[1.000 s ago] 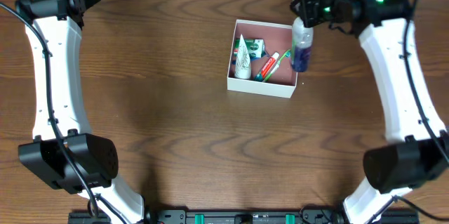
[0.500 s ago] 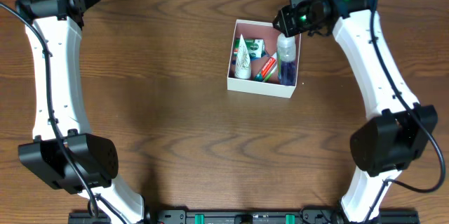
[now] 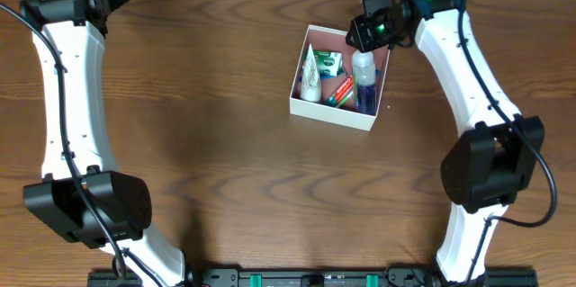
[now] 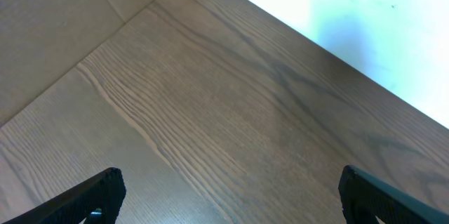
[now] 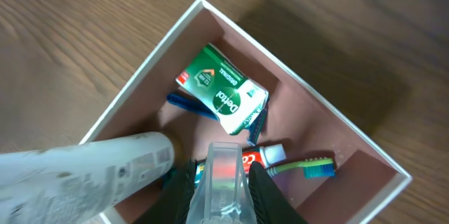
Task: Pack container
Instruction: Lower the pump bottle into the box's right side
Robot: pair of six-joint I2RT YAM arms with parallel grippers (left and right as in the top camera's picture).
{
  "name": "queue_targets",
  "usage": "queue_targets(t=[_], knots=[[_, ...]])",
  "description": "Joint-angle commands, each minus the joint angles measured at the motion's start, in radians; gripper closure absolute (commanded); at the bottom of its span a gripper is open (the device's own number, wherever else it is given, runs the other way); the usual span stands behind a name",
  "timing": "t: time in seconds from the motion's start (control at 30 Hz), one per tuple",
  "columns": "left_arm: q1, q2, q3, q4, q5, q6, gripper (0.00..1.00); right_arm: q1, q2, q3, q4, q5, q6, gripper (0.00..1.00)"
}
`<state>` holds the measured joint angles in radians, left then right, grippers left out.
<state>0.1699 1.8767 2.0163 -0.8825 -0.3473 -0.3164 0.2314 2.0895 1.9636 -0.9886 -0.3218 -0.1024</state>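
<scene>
Over the container (image 3: 331,116), the bottle (image 3: 364,76) hangs upright, cap up.

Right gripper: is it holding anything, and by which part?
Yes: the right gripper clamps a clear plastic bottle with a blue lower half by its top end, over the white cardboard box.

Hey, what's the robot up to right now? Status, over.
Left gripper open, idle. Right gripper shut on bottle over container. Toothpaste and toothbrush lie beneath.
</scene>
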Motion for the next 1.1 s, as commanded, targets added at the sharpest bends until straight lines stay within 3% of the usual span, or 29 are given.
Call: queue_targets(t=[0.0,0.8,1.07], knots=[[0.002,-0.003,-0.005,0.001,-0.016,0.005,0.02,0.012,0.011,0.024,0.023,-0.018,-0.019,0.84],[0.002,-0.003,-0.005,0.001,-0.016,0.005,0.02,0.011,0.028,0.018,0.016,0.004,-0.109,0.82],[0.002,-0.003,-0.005,0.001,-0.016,0.005,0.02,0.011,0.028,0.018,0.010,0.003,-0.109,0.86]])
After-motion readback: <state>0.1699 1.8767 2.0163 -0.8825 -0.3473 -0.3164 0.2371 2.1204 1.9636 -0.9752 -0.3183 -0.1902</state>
